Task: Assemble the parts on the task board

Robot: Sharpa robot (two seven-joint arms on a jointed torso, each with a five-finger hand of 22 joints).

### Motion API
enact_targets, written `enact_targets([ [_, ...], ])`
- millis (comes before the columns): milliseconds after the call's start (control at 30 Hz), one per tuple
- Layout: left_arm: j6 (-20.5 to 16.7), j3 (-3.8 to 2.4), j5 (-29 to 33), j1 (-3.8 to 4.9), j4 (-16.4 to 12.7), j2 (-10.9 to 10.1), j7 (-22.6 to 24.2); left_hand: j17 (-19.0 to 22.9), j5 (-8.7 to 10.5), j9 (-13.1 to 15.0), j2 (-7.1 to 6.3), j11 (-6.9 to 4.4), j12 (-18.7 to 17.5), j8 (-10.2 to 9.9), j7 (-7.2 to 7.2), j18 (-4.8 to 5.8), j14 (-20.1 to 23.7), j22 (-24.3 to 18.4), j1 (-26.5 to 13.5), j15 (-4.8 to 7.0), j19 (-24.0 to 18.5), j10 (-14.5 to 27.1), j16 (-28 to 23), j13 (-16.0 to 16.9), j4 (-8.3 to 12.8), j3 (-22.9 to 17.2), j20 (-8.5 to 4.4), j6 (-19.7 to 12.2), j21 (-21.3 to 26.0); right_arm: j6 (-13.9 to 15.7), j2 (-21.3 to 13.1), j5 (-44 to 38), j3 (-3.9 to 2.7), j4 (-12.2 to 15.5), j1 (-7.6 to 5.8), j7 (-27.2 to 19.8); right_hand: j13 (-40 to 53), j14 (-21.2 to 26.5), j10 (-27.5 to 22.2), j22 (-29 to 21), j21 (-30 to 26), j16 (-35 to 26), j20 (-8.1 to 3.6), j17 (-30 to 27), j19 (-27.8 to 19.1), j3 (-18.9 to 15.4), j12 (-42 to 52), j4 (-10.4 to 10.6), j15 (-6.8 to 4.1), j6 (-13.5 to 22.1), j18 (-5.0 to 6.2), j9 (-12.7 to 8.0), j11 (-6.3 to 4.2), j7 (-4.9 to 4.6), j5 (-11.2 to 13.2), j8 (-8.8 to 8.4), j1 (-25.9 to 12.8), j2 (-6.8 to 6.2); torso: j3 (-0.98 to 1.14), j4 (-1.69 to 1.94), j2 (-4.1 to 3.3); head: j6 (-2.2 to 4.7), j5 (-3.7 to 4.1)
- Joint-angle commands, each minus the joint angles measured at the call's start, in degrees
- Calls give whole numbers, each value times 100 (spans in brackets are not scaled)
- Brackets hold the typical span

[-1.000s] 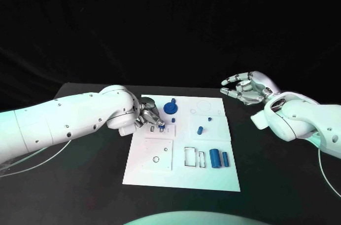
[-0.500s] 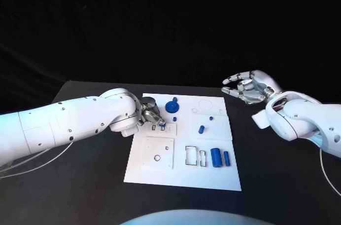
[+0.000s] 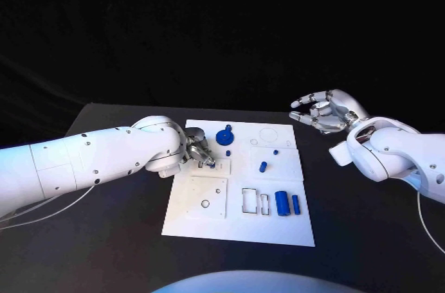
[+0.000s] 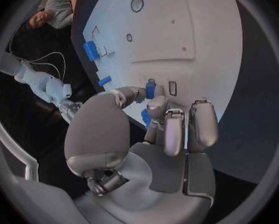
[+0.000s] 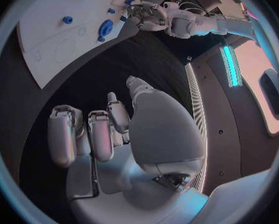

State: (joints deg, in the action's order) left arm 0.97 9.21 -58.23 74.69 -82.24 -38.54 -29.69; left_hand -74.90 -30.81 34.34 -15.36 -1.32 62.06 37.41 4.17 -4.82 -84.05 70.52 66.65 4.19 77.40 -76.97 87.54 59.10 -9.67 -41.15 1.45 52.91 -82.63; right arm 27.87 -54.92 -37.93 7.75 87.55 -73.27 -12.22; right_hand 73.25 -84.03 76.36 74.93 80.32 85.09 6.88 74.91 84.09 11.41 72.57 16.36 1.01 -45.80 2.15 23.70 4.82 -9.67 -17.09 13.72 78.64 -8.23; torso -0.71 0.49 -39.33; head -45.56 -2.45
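Blue peg [image 4: 150, 89] stands upright, pinched in our left hand's [image 3: 195, 150] fingers [image 4: 158, 106] over its slot; right hand [image 3: 323, 114], three o'clock, loosely spread.

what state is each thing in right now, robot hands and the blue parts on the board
left robot hand: fingertips above the board, pinching a small blue piece at a slot
right robot hand: raised off to the board's side, fingers apart, holding nothing
white board: flat on the table
blue round part: standing on the board
two blue cylinders: lying side by side
small blue peg: lying loose
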Motion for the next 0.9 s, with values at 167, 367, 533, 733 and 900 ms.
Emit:
enact_targets([
  [167, 272, 18, -161, -4, 15, 43, -24, -1130, -41, 576, 24, -4, 26, 24, -98, 61, -500, 13, 58, 52, 36, -46, 32, 9, 977, -960, 1, 145, -21, -8, 6, -69, 0, 0, 3, -58, -4, -323, -35, 832, -22, -36, -36, 409, -17, -4, -17, 19, -51, 38, 44, -10, 2, -17, -20, 20, -53, -5, -1, -1, 0, -14, 7],
  [367, 415, 22, -161, -3, 27, 54, -36, -1125, -48, 578, 26, -4, 27, 25, -98, 62, -498, 19, 55, 52, 39, -47, 29, 9, 976, -959, 1, 146, -24, -9, 6, -69, 0, -1, 4, -58, -4, -323, -35, 832, -22, -36, -36, 409, -17, -4, -17, 19, -51, 38, 44, -10, 2, -17, -20, 20, -53, -5, -2, 1, 1, -24, 12],
  [533, 558, 23, -124, -3, 24, 52, -45, -1134, -65, 580, 26, -5, 23, 26, -100, 64, -501, 28, 54, 53, 43, -47, 34, 3, 977, -960, -1, 147, -28, -10, 8, -69, 1, -4, 4, -57, -4, -323, -35, 832, -22, -36, -36, 409, -17, -4, -17, 19, -51, 38, 44, -10, 2, -17, -20, 20, -53, -5, -2, -1, -4, -29, 18],
  [733, 627, 21, 42, -2, 22, 24, -50, -1166, -201, 596, 13, -14, 26, 37, -108, 68, -509, 57, 42, 61, 50, -56, 55, 1, 1000, -963, -7, 161, -47, -9, 13, -69, 1, -6, 7, -59, 0, -323, -31, 833, -21, -37, -37, 409, -15, -4, -13, 17, -51, 39, 44, -11, 2, -16, -23, 27, -63, -4, 0, 5, 1, -35, 20],
  [900, 623, 19, 187, 0, 38, 10, -54, -1166, -235, 599, 12, -16, 24, 38, -110, 68, -509, 61, 39, 63, 50, -57, 55, -3, 1005, -964, -9, 165, -50, -6, 16, -69, 1, -5, 9, -61, 0, -323, -31, 833, -21, -37, -37, 409, -15, -4, -13, 17, -51, 39, 44, -11, 2, -16, -23, 27, -63, -4, -5, 0, -1, -37, 17],
])
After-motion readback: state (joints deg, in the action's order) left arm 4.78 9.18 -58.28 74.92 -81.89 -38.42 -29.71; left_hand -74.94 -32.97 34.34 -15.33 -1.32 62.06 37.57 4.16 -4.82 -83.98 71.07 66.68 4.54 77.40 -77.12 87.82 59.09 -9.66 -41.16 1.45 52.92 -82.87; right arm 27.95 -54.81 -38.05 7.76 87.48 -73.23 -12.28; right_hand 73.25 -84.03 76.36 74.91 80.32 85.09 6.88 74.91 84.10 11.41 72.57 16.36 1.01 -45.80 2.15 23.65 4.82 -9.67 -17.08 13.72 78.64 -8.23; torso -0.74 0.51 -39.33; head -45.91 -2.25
